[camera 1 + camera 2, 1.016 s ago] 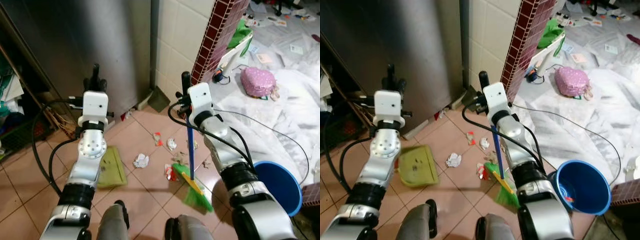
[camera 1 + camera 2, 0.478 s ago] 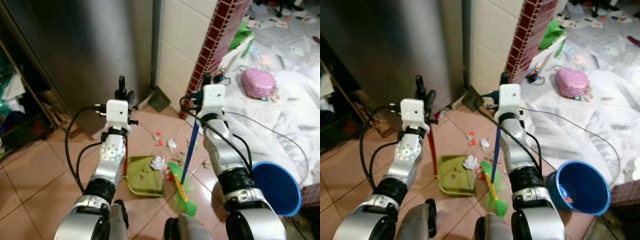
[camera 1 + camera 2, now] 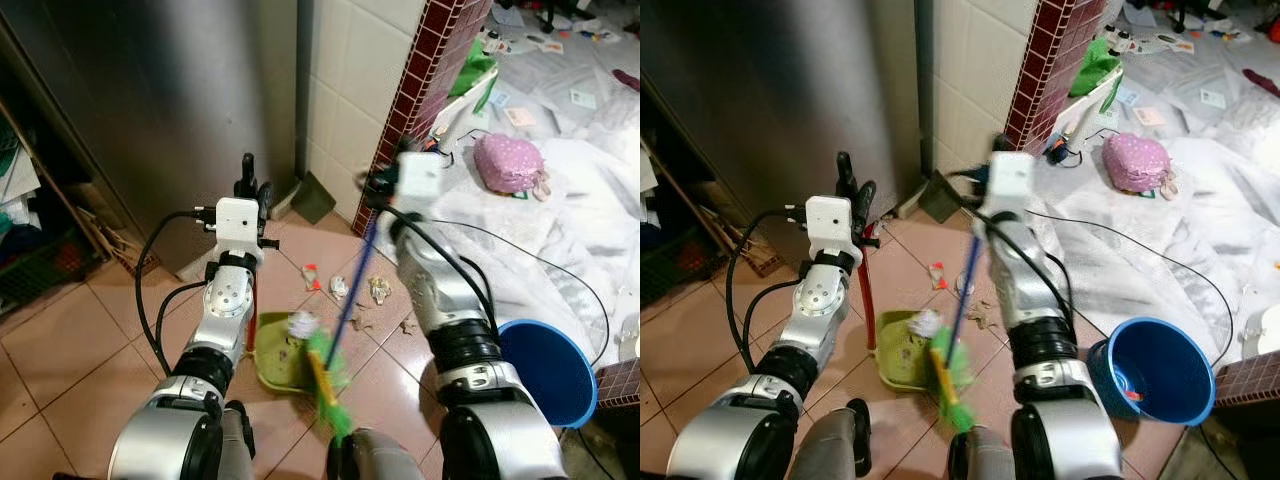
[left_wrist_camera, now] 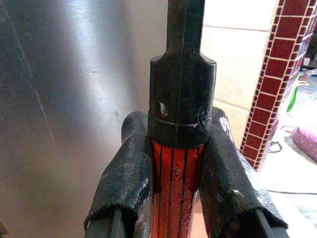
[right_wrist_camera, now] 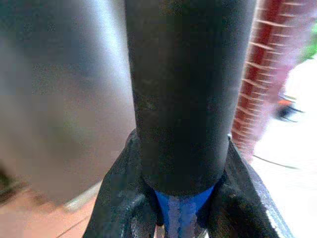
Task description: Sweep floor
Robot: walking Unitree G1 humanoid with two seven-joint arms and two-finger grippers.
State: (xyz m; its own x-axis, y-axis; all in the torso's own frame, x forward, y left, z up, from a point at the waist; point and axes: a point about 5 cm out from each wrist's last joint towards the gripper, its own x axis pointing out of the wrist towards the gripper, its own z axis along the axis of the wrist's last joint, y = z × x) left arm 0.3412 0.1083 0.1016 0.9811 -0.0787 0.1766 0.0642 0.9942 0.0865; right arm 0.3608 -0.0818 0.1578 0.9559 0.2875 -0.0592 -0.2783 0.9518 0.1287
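Broom (image 3: pixel 325 385) swung leftward in the last half second: you drew its green bristles across the tile until they lay against the mouth of the green dustpan (image 3: pixel 275 360). Right gripper (image 5: pixel 173 208) stayed clamped on the blue handle just under its black cap, up near the brick pillar (image 3: pixel 415 90), its image smeared by the stroke. Left gripper (image 4: pixel 176 178) kept its jaws closed on the dustpan's red handle, holding the pan flat on the floor where it was a moment ago. White paper wad (image 3: pixel 302 322) sat inside the pan by the bristles. Scraps (image 3: pixel 340 288) remained on the tiles beyond the pan, near the pillar's foot. Judgement: one stroke delivered, sweeping not finished; you would need further passes for those scraps. Blue bucket (image 3: pixel 550 370) stood at your right.
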